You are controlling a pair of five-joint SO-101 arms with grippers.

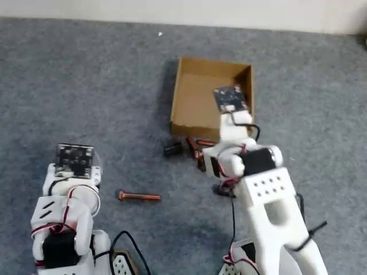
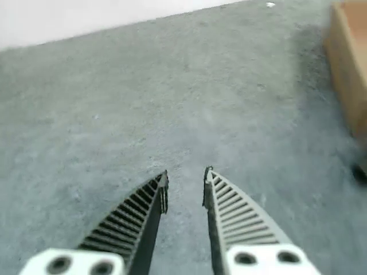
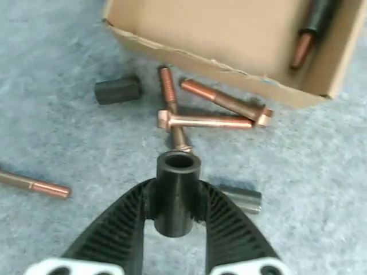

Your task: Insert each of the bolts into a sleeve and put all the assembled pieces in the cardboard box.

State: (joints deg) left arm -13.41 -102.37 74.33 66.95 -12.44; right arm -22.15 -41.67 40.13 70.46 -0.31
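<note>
Surface: grey short-pile carpet (image 1: 86,86), mottled, running under everything. Behind the cardboard box (image 1: 175,97), well apart from it, a pale wall strip (image 1: 172,8) meets the carpet. A tiny white speck (image 1: 160,34) lies btwn box and wall. In the left wrist view the same wall strip (image 2: 86,17) shows past the carpet.

Box: brown, open-topped, flat on the carpet. Inside, against one wall, lies an assembled piece (image 3: 312,26): dark sleeve w/ a copper bolt end sticking out. Rest of the box floor (image 3: 189,23) is bare cardboard.

The right gripper (image 3: 178,197) is clamped on a black sleeve (image 3: 178,166), held upright w/ open bore up, outside the box's near wall. The right arm (image 1: 269,189) leans in toward that wall.

Btwn the held sleeve and the box: three copper bolts (image 3: 206,121) crossed over one another, touching, just outside the near wall. A second black sleeve (image 3: 117,90) lies on its side beside the pile, also near that wall. A black sleeve (image 3: 241,197) lies farther from the box than the pile, just beside the held one.

A lone bolt (image 1: 139,197) lies well apart from the box, toward the left arm (image 1: 66,195).

The left gripper (image 2: 185,186) has its fingers apart over bare carpet, well apart from the box; the box's side wall (image 2: 350,74) shows farther off.
</note>
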